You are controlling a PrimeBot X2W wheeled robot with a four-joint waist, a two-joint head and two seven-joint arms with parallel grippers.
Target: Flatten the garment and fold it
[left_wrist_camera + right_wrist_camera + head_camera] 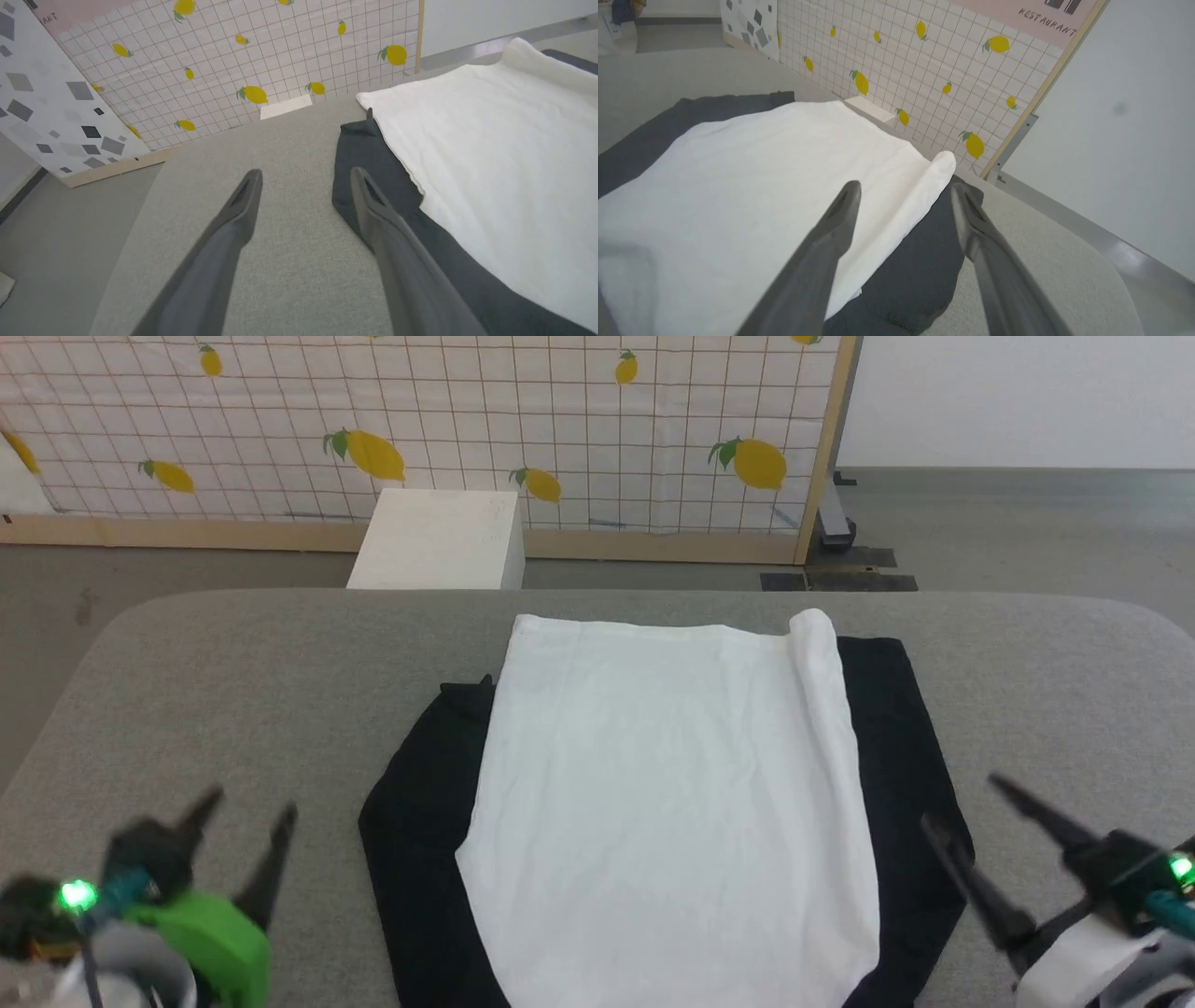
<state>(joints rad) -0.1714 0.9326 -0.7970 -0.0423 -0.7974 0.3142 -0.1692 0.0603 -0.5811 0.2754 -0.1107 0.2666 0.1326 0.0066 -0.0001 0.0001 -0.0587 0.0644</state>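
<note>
The shirt (pixel 672 784) is lying in the middle of the grey table (pixel 233 691), long way running away from the robot. The white body is on top, pretty smooth with just a few soft wrinkles, and it gets wider toward the middle, then narrows toward the near end, where it runs off the bottom of the head view. The far edge is straight and sits close to the table's far side.

The black parts stick out from under the white on both sides. The left one is a big dark flap with a little pointed corner at its far end. The right one is a longer strip along the whole side.

The white's right edge isn't flat. It's rolled over into a soft tube that runs down that side, fattest at the far corner. The left white edge lies flat on the black.

The left gripper (pixel 250 803) is out to the left, fingers spread wide with nothing between them. In its wrist view they're above bare table, one finger crossing the edge of the black flap.

The right gripper (pixel 962 801) is spread wide too and holding nothing, just beside the shirt's right side. In its wrist view one finger lines up over the white and the other over the black strip. Neither is touching the cloth.

Behind the table there's a white box (pixel 439 537) on the floor and a lemon-print screen (pixel 467 411).
</note>
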